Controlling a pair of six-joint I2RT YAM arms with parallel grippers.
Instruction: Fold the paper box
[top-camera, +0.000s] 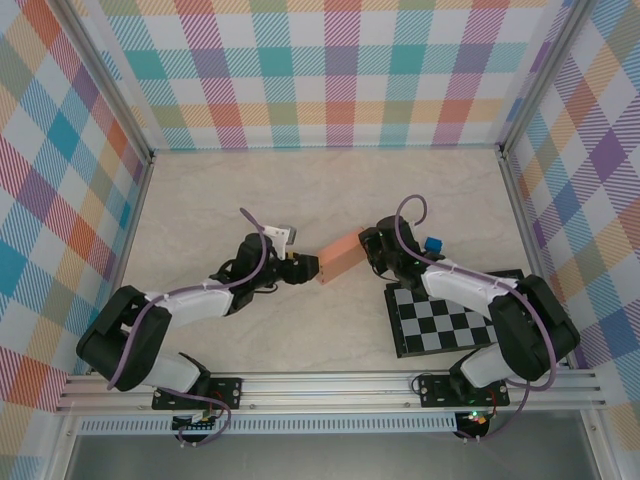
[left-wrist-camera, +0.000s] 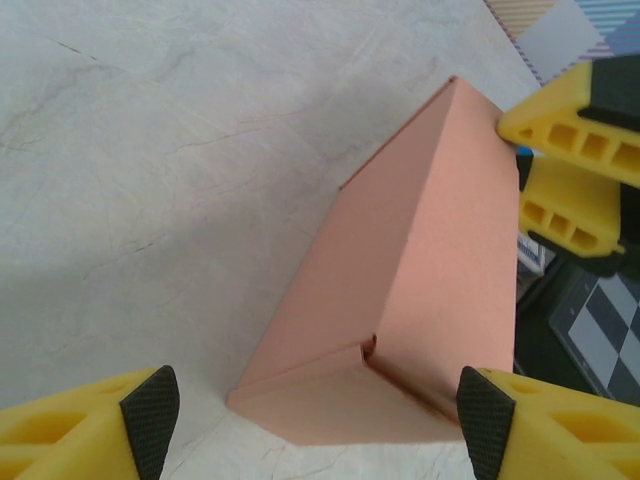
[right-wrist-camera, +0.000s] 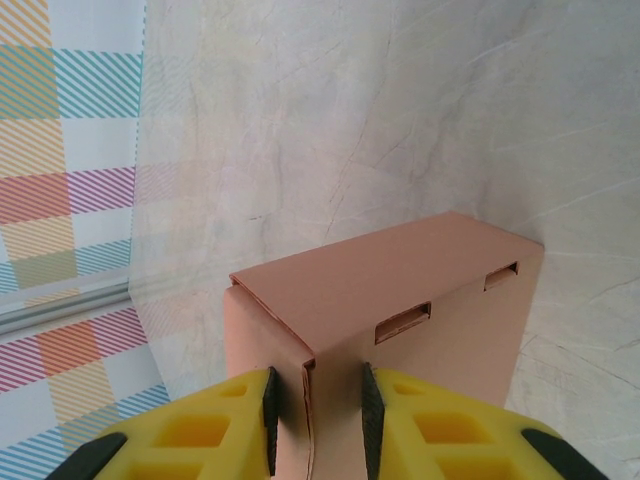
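The paper box (top-camera: 338, 260) is a closed salmon-orange rectangular box lying mid-table between the two arms. My left gripper (top-camera: 305, 266) is at its left end. In the left wrist view that gripper (left-wrist-camera: 318, 425) stands open, its black pads (left-wrist-camera: 150, 420) set wide on either side of the box's (left-wrist-camera: 400, 290) near end flap. My right gripper (top-camera: 368, 250) is at the other end. In the right wrist view it (right-wrist-camera: 320, 420) is part open at the near corner of the box (right-wrist-camera: 400, 280), one pad on each side of the wall. Two tab slots show along the top edge.
A black-and-white checkered board (top-camera: 455, 325) lies on the table under the right arm. A small blue object (top-camera: 433, 243) sits on the table just behind the right arm. Plaid walls (top-camera: 330, 70) enclose three sides, and an aluminium rail (top-camera: 330, 385) runs along the front.
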